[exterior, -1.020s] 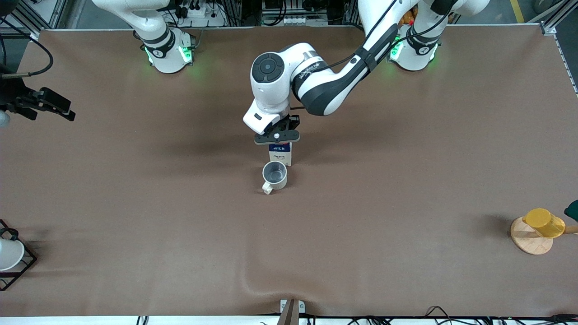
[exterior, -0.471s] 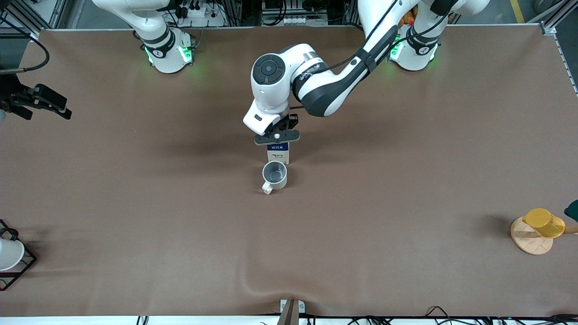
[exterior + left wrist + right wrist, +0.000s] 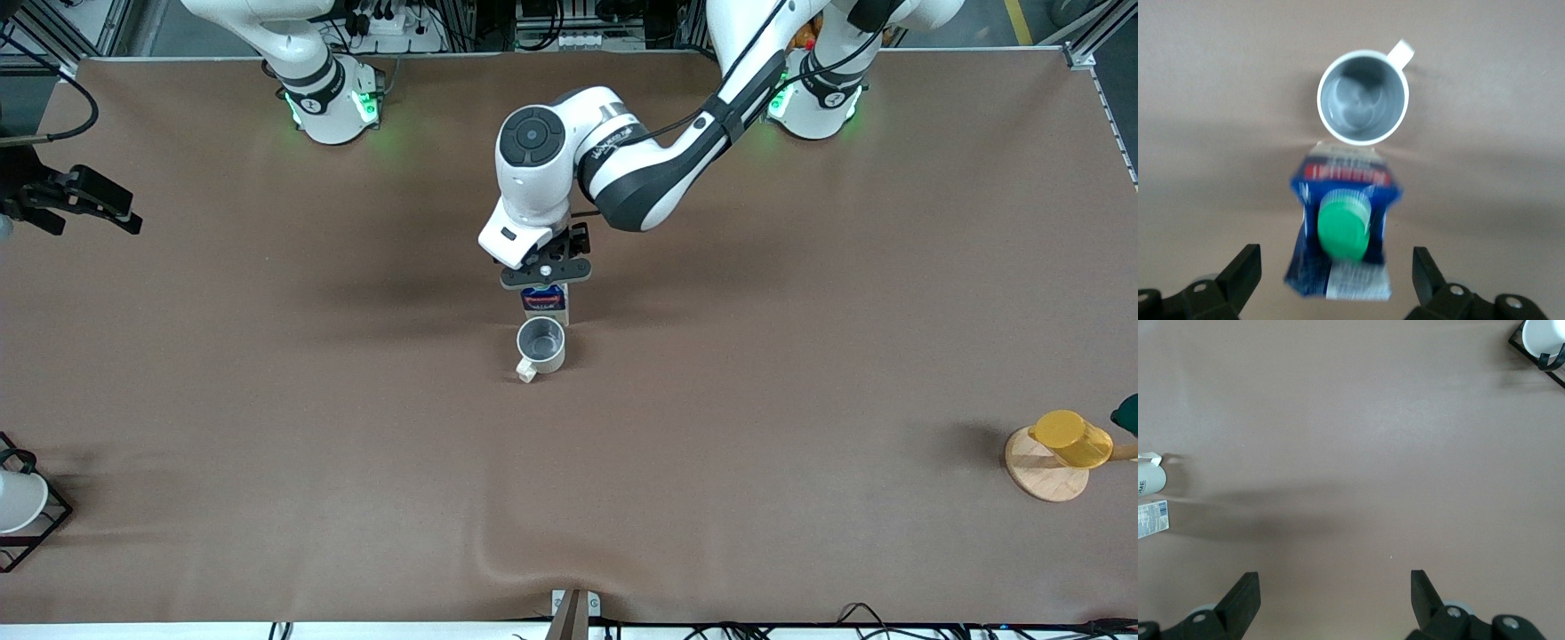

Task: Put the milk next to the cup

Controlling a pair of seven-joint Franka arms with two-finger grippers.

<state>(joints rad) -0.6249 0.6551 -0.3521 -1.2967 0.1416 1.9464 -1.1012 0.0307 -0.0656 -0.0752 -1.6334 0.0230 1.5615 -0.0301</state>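
Fingers of the left tool [image 3: 1331, 283] spread wide, clear of the milk [image 3: 1341, 230] beside the cup [image 3: 1363, 97].

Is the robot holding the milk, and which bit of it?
No, nothing is held. The left gripper is open above the milk, fingers apart from its sides. The right gripper is open and waits.
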